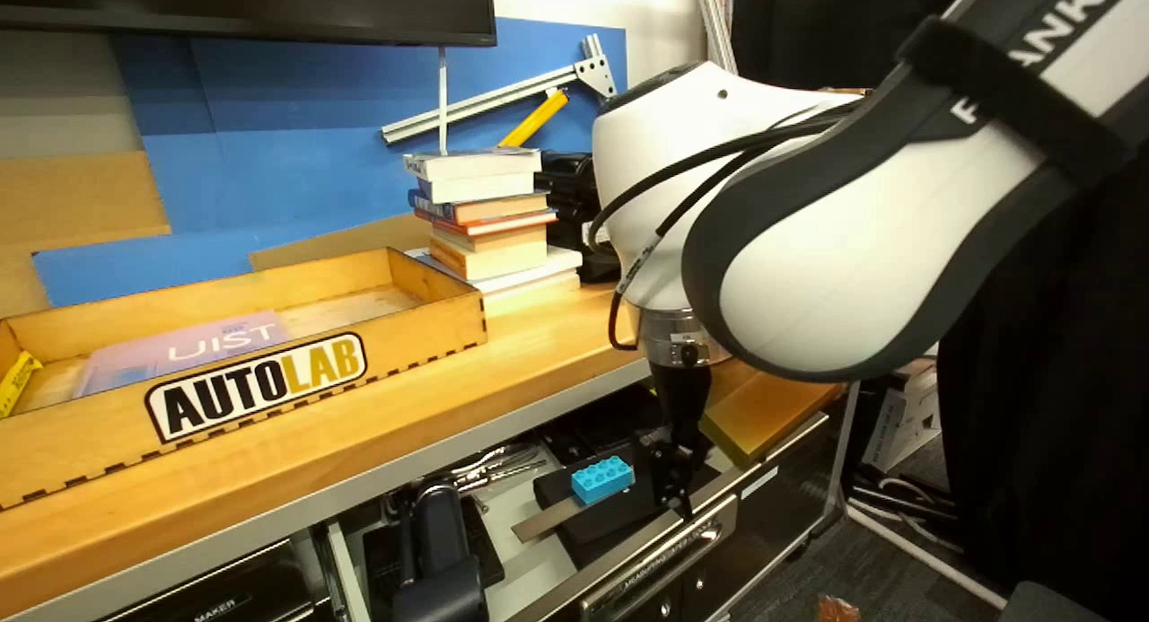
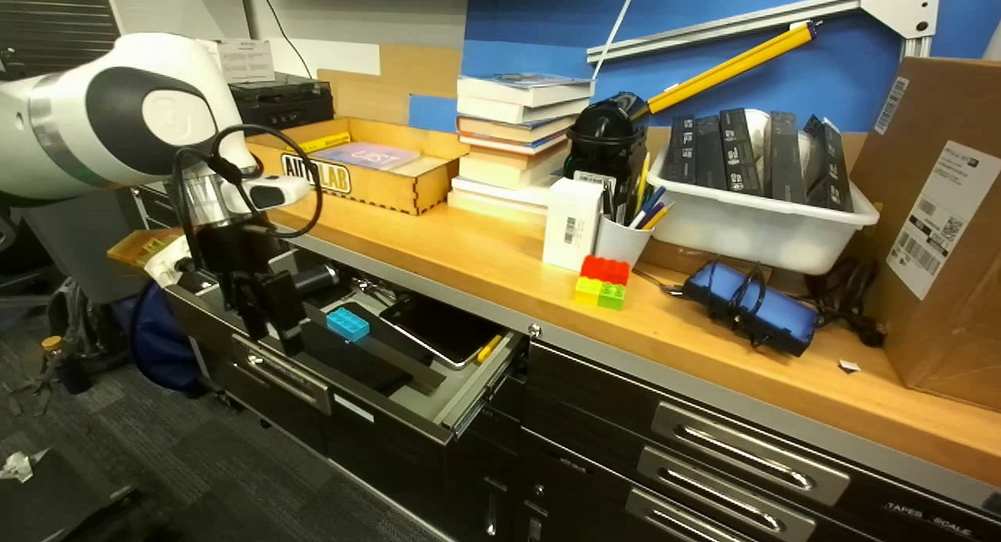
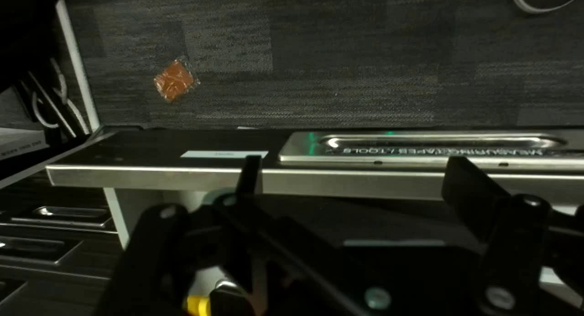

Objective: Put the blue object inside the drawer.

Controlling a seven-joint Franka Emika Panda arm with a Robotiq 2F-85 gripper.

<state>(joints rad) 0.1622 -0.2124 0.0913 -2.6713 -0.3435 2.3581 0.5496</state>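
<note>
Lying on the near side of the scene, an orange scrap point(image 3: 174, 80) with a clear crinkled edge rests on the dark carpet point(image 3: 346, 56). Behind it the drawer point(image 2: 391, 425) juts out, its dark front carrying a silvery handle point(image 2: 285, 376). The gripper point(image 3: 353, 179) points down over the drawer's near edge, its fingers point(image 3: 250, 174) spread wide in the wrist view; whether a fingertip touches that edge cannot be told.

A little farther in, the light-blue block point(image 1: 602, 479) lies inside the drawer, studs up, over flat black items point(image 1: 619, 519) and beside a grey strip point(image 1: 546, 520); which of them bears it is hard to tell. In both exterior views a gap parts it from the fingers. A dark tool point(image 1: 440, 541) stands toward the drawer's left end, and toward the right lies a flat black device point(image 2: 446, 331) with a pale rim, a small yellow piece point(image 2: 489, 348) just beside it.

Beyond runs the wooden bench top point(image 2: 469, 249). On it, to the right, sit a red, yellow and green brick stack point(image 2: 602, 274), a white bin point(image 2: 743, 233) and a cardboard box point(image 2: 962, 315); to the left, the wooden tray point(image 1: 426, 335) bearing the AUTOLAB sign point(image 1: 256, 384). Farther back are a stack of books point(image 2: 512, 139) and the blue wall panel point(image 1: 341, 164).
</note>
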